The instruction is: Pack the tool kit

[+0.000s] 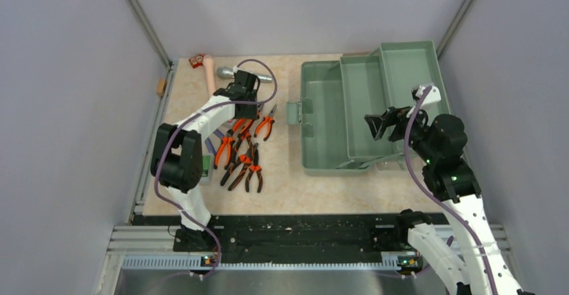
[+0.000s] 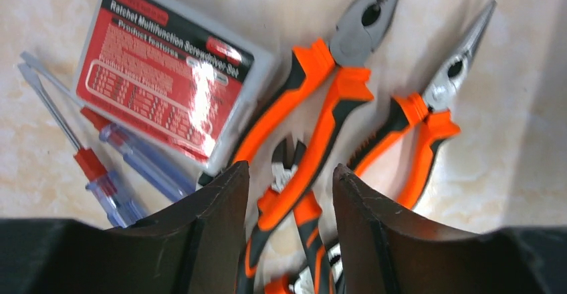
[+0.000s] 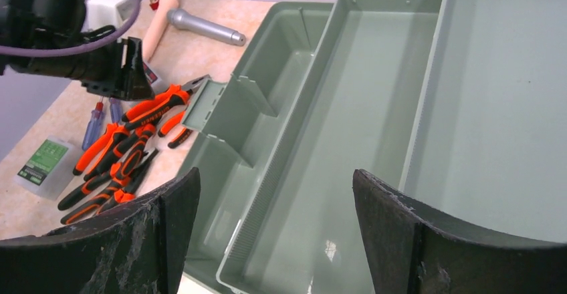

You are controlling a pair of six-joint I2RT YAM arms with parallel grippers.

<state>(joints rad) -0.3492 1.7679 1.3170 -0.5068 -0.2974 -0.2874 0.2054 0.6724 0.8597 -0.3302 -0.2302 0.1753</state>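
Note:
The sage-green toolbox (image 1: 321, 124) stands open on the right, with its inner tray (image 1: 362, 104) empty. Several orange-and-black pliers (image 1: 243, 161) lie in a pile on the left. My left gripper (image 1: 245, 115) is open and hovers just above the pile's far end. In the left wrist view its jaws (image 2: 291, 170) straddle a pliers handle (image 2: 314, 154) without touching it. A red box (image 2: 164, 83) and blue/red screwdrivers (image 2: 107, 154) lie beside it. My right gripper (image 1: 377, 126) is open and empty over the tray (image 3: 334, 140). A green box (image 3: 43, 164) lies beside the pliers (image 3: 120, 154).
A silver microphone (image 1: 228, 74) and a pale wooden piece (image 1: 208, 70) lie at the back left. A small red item (image 1: 196, 60) sits in the back left corner. The toolbox lid (image 1: 416, 67) stands open at the back right. Grey walls enclose the table.

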